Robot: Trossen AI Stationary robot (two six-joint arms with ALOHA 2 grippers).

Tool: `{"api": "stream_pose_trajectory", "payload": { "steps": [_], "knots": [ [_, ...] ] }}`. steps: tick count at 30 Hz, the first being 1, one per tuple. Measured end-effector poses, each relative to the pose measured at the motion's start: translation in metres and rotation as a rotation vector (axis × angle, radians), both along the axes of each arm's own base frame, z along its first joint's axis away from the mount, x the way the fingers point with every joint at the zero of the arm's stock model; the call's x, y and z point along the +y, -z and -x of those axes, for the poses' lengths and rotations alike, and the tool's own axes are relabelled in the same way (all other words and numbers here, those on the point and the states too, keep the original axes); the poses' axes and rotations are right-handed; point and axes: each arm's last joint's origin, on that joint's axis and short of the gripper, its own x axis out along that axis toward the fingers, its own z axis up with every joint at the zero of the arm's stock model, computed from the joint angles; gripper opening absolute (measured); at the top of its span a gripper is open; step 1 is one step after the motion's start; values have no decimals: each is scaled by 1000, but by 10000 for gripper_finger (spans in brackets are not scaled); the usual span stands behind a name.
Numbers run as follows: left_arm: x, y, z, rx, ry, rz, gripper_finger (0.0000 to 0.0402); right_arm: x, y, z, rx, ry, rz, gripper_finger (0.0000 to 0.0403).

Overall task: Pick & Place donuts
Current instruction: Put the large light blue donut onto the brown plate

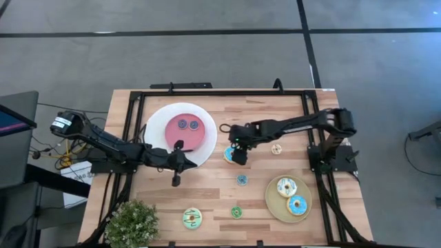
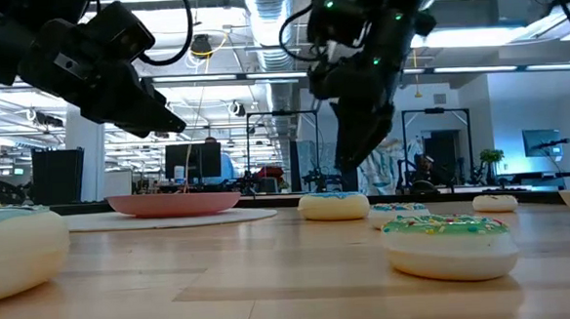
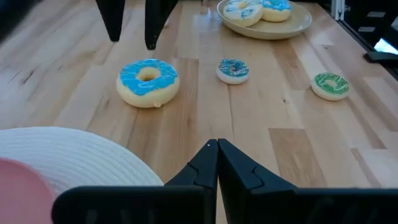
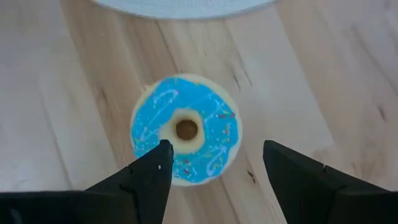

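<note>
A large blue-iced donut lies flat on the table beside the big white placemat. My right gripper hangs open just above it, pointing down, fingers apart over its near half and touching nothing. In the low view the right gripper stands clear above that donut. My left gripper is shut and empty over the white placemat's rim. Two small purple donuts sit on the pink plate. Two iced donuts rest on the tan plate.
Loose on the wood are a small teal donut, a small green one, a small tan one and a large pale green one. A potted plant stands at the near left corner. A black frame edges the table.
</note>
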Motion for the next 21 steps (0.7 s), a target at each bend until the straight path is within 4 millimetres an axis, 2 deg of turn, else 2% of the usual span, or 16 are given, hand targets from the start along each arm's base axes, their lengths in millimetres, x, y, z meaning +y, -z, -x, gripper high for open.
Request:
{"api": "stream_pose_trajectory", "payload": {
  "steps": [6, 11, 15, 21],
  "knots": [
    [-1, -3, -3, 46, -5, 3, 2, -2, 15, -17, 46, 4, -3, 237],
    [-1, -3, -3, 50, -9, 11, 2, -11, 30, -22, 79, 36, -9, 237],
    [-1, -2, -3, 59, -12, 15, 2, -18, 36, -22, 88, 70, -18, 237],
    [-1, -1, -2, 72, -17, 12, 2, -18, 38, -21, 106, 62, -43, 237]
  ]
}}
